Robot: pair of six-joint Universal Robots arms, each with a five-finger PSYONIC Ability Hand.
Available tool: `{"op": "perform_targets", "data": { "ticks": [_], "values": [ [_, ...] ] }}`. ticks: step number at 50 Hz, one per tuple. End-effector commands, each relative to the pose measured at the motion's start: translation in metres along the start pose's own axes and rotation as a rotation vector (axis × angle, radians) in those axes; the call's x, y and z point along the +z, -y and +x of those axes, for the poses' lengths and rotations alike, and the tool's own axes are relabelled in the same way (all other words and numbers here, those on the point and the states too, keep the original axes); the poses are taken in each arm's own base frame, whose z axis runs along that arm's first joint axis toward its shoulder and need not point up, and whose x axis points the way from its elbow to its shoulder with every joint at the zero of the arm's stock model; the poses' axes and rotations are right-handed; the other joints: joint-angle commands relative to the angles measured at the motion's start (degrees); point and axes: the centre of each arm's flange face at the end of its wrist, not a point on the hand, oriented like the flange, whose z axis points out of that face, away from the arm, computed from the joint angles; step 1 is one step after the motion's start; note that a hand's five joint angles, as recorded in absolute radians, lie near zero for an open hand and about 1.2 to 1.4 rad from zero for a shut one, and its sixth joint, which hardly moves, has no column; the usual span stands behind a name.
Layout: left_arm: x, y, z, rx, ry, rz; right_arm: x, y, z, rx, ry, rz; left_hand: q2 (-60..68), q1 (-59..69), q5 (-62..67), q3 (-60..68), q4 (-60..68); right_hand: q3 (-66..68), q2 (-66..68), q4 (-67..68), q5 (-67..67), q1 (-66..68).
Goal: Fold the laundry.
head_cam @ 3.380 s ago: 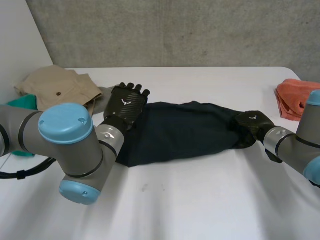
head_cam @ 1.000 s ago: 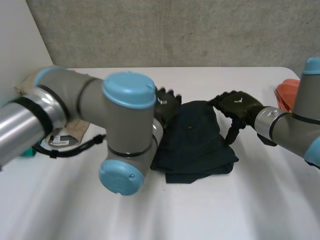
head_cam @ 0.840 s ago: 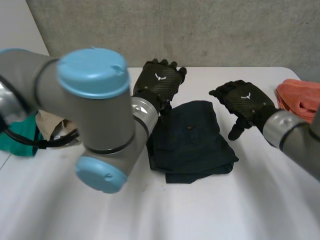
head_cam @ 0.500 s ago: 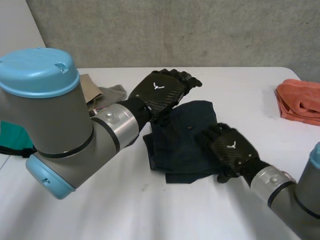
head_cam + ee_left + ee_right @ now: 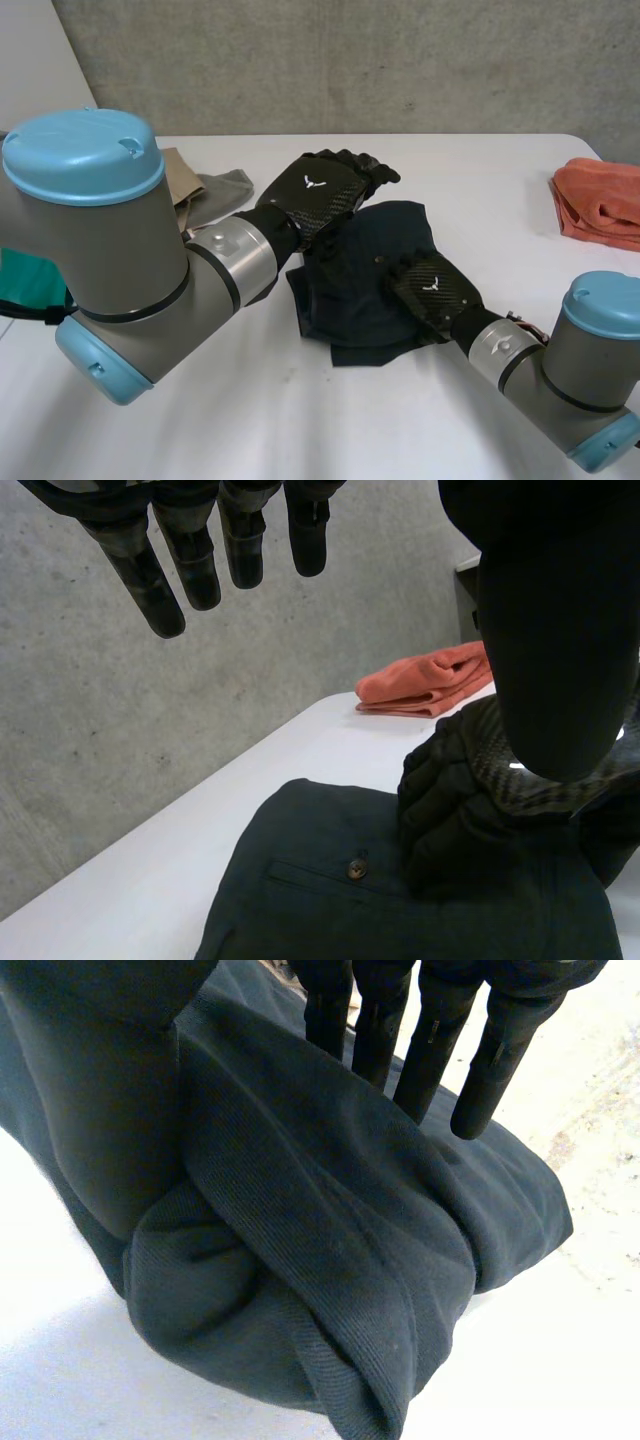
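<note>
Head view: folded dark trousers (image 5: 338, 292) lay at middle of table (image 5: 300, 420). Right hand (image 5: 428, 288) rested flat on their near right part. Left hand (image 5: 322, 188) hovered over far edge.
Left wrist view: left fingers (image 5: 170, 580) straight, empty.
Right wrist view: right fingers (image 5: 480, 1070) straight over bunched fold, probably about to grasp.
Step judged: preparing to grasp fold. Next move calls for grasping and lifting trousers.

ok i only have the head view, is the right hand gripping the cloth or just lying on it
Observer: Lying on it. In its wrist view the right hand has straight fingers laid flat on the cloth.
Operator: and the left hand, holding anything
Observer: No. In its wrist view the left hand has straight fingers in the air, holding nothing.
Operator: what's the cloth like under the right palm
Observer: It bulges there in a thick, rolled fold of several layers.
</note>
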Motion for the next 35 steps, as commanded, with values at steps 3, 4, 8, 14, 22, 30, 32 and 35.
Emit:
{"op": "perform_targets", "data": {
  "ticks": [3,4,8,14,22,30,32,35],
  "values": [
    [-0.001,-0.003,0.0,-0.003,0.0,-0.01,0.012,0.0,0.002,-0.006,-0.002,0.012,-0.46,0.56,-1.21,-0.67,-0.79,15.49,16.07,15.47,16.41,15.57],
    [-0.001,-0.003,0.0,-0.003,0.0,-0.01,0.013,0.0,0.003,-0.005,-0.003,0.017,-0.46,0.56,-1.21,-0.67,-0.79,18.2,18.77,18.17,19.12,18.27],
    [-0.001,-0.003,0.0,-0.003,0.0,-0.009,0.021,0.002,0.009,-0.011,-0.017,0.031,-0.46,0.56,-1.21,-0.67,-0.79,39.36,39.93,39.33,40.28,39.43],
    [-0.001,-0.003,-0.003,-0.003,0.007,-0.008,0.033,0.011,0.03,-0.009,-0.078,0.057,-0.46,0.56,-1.21,-0.67,-0.79,49.28,49.86,49.26,50.21,49.36],
    [0.0,-0.001,-0.008,-0.003,0.021,-0.003,0.045,0.032,0.075,-0.031,-0.152,0.095,-0.46,0.56,-1.21,-0.67,-0.79,49.28,49.86,49.26,50.21,49.36],
    [0.001,0.001,-0.01,-0.001,0.026,0.008,0.046,0.06,0.178,-0.095,-0.341,0.205,-0.46,0.56,-1.21,-0.67,-0.79,49.28,49.86,49.26,50.21,49.36],
    [0.002,0.003,-0.011,0.002,0.029,0.021,0.044,0.067,0.201,-0.101,-0.39,0.254,-0.46,0.56,-1.21,-0.67,-0.79,49.28,49.86,49.26,50.21,49.36],
    [0.003,0.005,-0.011,0.007,0.03,0.035,0.036,0.077,0.253,-0.079,-0.497,0.372,-0.46,0.56,-1.21,-0.67,-0.79,49.28,49.86,49.26,50.21,49.36]
  ]
}}
